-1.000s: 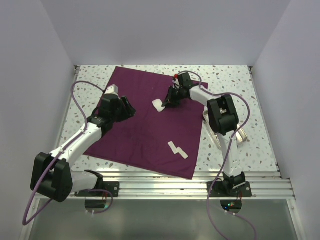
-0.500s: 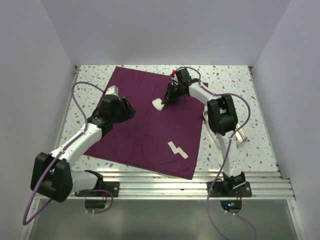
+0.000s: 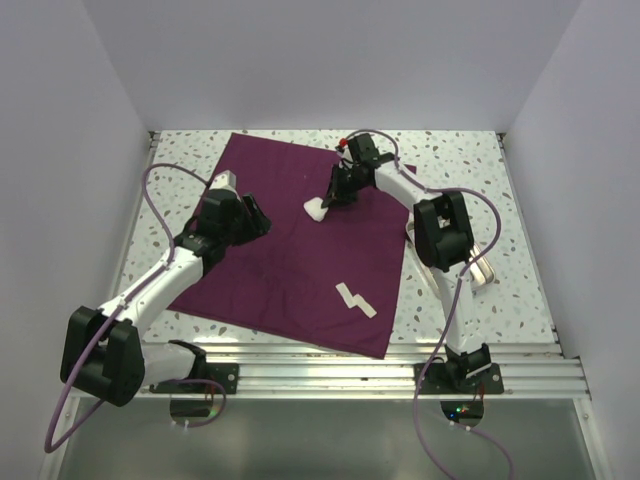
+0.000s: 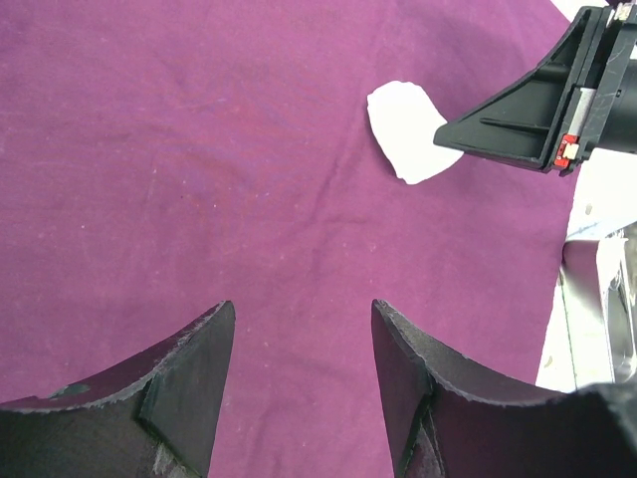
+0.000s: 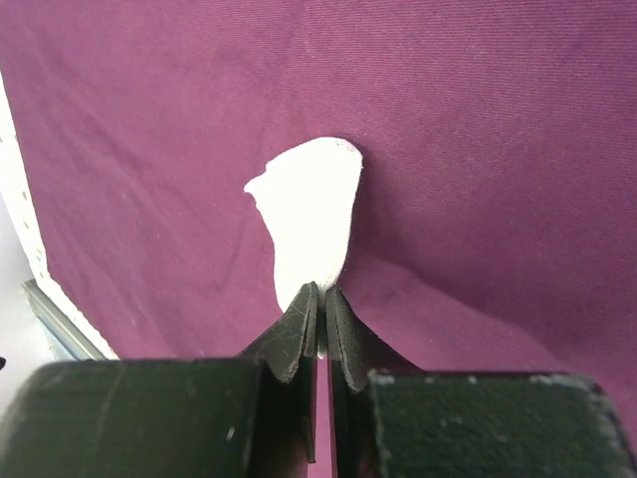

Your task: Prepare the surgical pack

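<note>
The dark purple cloth (image 3: 280, 265) of the surgical pack lies spread flat on the table. My right gripper (image 3: 332, 201) is over its far middle, shut on the near edge of a white gauze square (image 3: 316, 209). In the right wrist view the gauze (image 5: 311, 214) sticks out from between the closed fingertips of the right gripper (image 5: 320, 292). A second, zigzag gauze piece (image 3: 354, 298) lies near the cloth's front right. My left gripper (image 3: 260, 221) hovers open over the cloth's left part, nothing between its fingers (image 4: 199, 349). No clamps show.
A silver metal tray (image 3: 482, 270) sits off the cloth at the right, partly hidden by my right arm; its edge (image 4: 600, 299) shows in the left wrist view. Speckled tabletop (image 3: 460, 160) surrounds the cloth, walls on three sides.
My right gripper has closed on the gauze and drawn slightly back and up, shifting the gauze a little. The left arm has not moved.
</note>
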